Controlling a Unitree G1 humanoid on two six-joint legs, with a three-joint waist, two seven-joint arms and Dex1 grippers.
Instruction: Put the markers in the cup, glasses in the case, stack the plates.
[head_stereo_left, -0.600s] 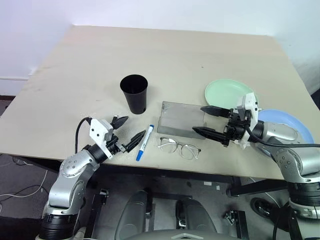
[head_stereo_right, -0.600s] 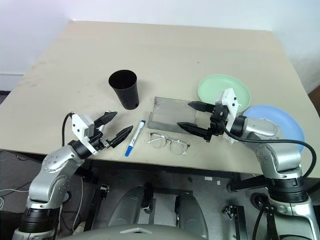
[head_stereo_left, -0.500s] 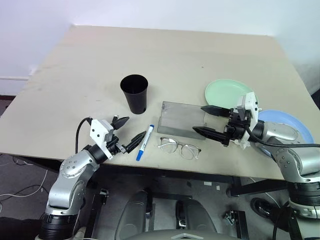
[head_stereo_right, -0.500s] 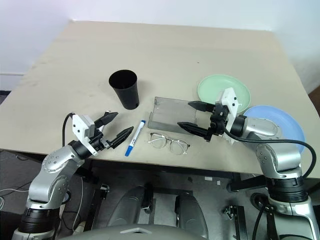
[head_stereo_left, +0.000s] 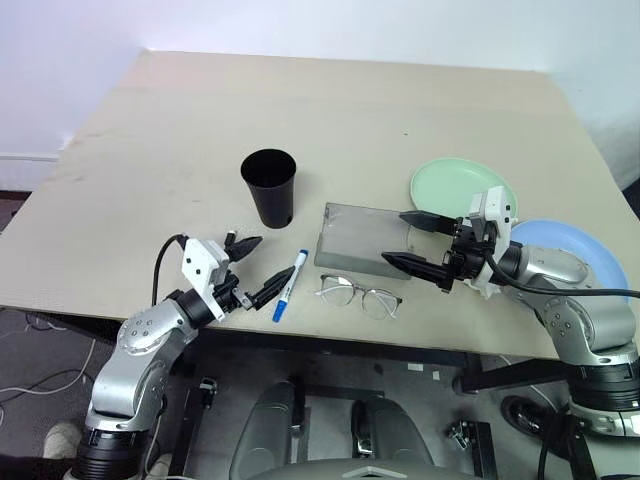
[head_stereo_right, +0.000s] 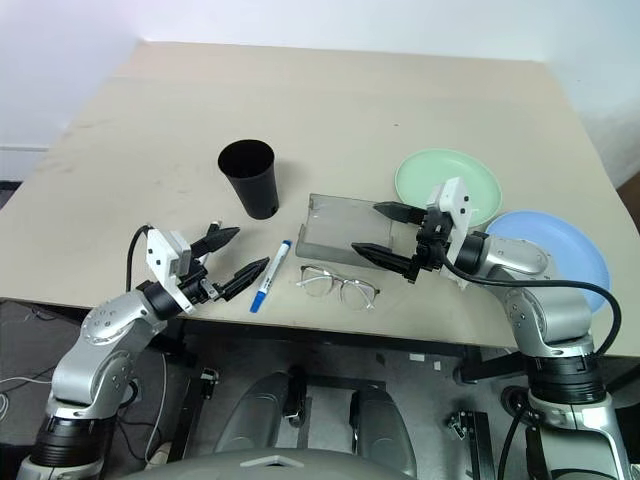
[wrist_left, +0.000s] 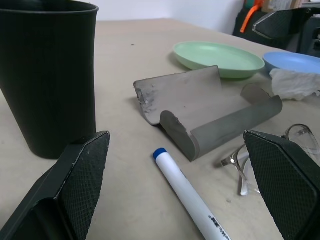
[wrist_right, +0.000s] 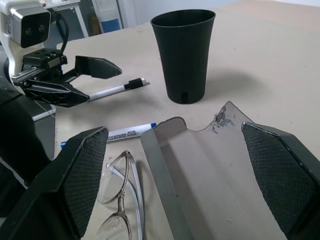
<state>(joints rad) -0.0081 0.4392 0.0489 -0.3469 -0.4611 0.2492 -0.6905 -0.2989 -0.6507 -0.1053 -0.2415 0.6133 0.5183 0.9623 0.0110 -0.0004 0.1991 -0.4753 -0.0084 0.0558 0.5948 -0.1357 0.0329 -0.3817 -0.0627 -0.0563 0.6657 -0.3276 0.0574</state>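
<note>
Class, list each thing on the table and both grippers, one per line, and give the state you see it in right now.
Cup: upright, empty.
Marker: capped, lying flat on the table.
Glasses: folded, lying beside the case.
Case: open, nothing in it.
Green plate: flat on the table, unstacked.
Blue plate: flat, beside the green one.
Left gripper: open, holding nothing.
Right gripper: open, over the case.

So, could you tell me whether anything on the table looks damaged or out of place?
The grey case lies open, and one corner of it looks scuffed or chipped, with pale marks. A crumpled white scrap sits near the blue plate; what it is, I cannot tell. Nothing is spilled.
</note>
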